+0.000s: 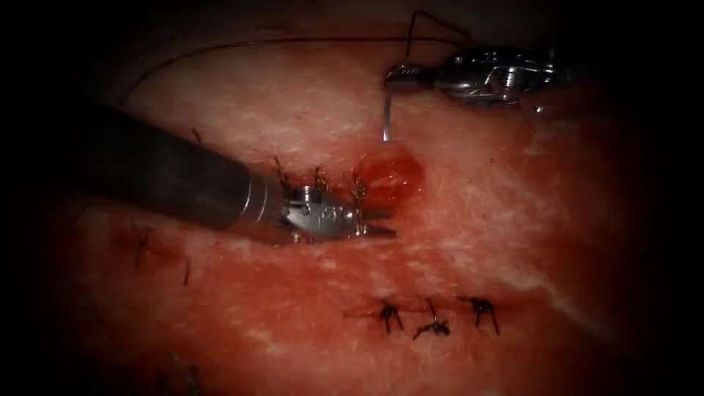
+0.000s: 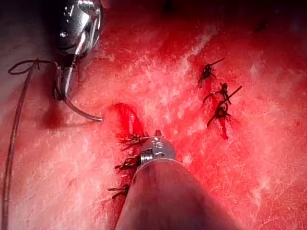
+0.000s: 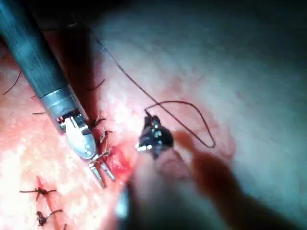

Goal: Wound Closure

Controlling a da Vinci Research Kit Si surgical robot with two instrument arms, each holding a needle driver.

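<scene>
In the endoscope view the right tool (image 1: 400,75) is seen at the upper right of the frame, its jaws closed on the needle (image 1: 386,110) at the thread end of the curve. From there the needle hangs down toward the tissue (image 1: 513,220), its tip just above the open end of the cut (image 1: 389,180); the needle is not seen to be in the tissue. The curve of the needle is better shown in the left wrist view, where the needle (image 2: 79,109) sweeps out from the right tool (image 2: 64,84) and its point lies just beside the cut (image 2: 125,117). Whether the point touches the surface of the tissue cannot be told.

The thread (image 1: 257,45) is seen running from the needle's end in a long arc across the top of the endoscope frame; in the right wrist view a loop of thread (image 3: 192,115) is shown beside the right tool (image 3: 153,136).

The left tool (image 1: 378,224) lies at the centre of the endoscope frame, just below the cut, its jaws narrowly parted and holding nothing; the two jaws (image 3: 103,172) are seen apart in the right wrist view.

Two tools and one needle are counted. Three stitches (image 1: 319,183) are counted along the closed left part of the cut, and three knots (image 1: 433,317) in a separate row at the lower right. The open end of the cut is wet with red fluid (image 1: 400,172).
</scene>
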